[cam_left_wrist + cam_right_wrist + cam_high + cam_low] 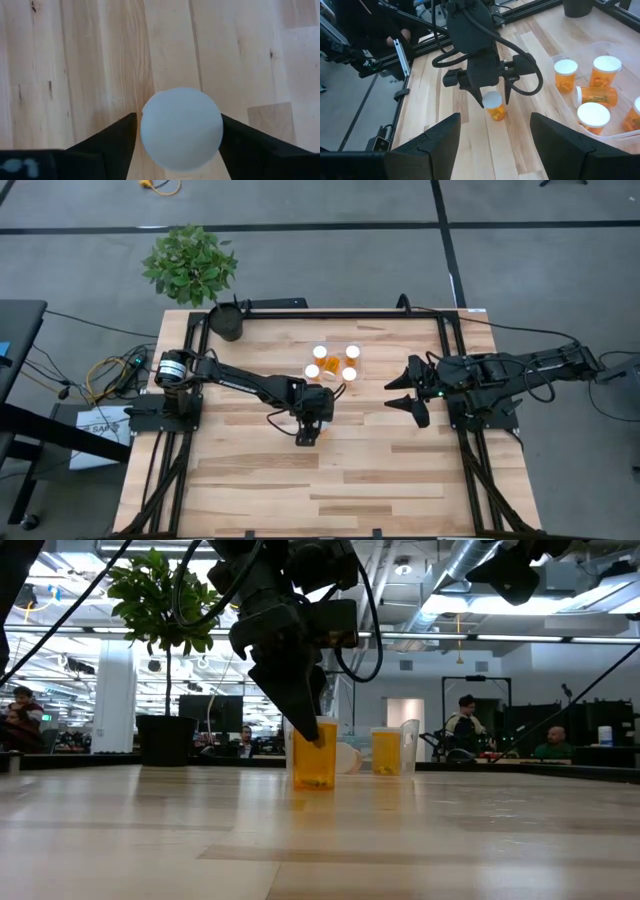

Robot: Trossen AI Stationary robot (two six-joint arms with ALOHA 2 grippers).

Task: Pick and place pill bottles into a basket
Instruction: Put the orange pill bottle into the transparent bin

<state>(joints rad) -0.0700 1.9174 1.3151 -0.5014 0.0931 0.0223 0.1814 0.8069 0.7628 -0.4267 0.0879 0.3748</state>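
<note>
A pill bottle (494, 107) with a white cap and orange body stands on the wood table, near the basket's near-left side. My left gripper (493, 98) comes down on it from above and is open around its cap; the gripper hides the bottle in the high view. The clear basket (615, 134) holds several more bottles, one of them lying on its side (596, 95); the basket also shows in the high view (360, 358). My right gripper (402, 391) is open and empty, above the table to the right of the basket. My left gripper has the bottle's round white cap (181, 129) between its two fingers, one on each side. The fingers (303, 705) point down from above. The bottle is about upright, and its base (314, 783) is on the table or just above it.
A dark round pot (228, 322) with a green plant (190, 265) stands at the far left corner. Black frame rails run along the table's edges. Bare wood lies on the table's near half. People sit in the room behind the table.
</note>
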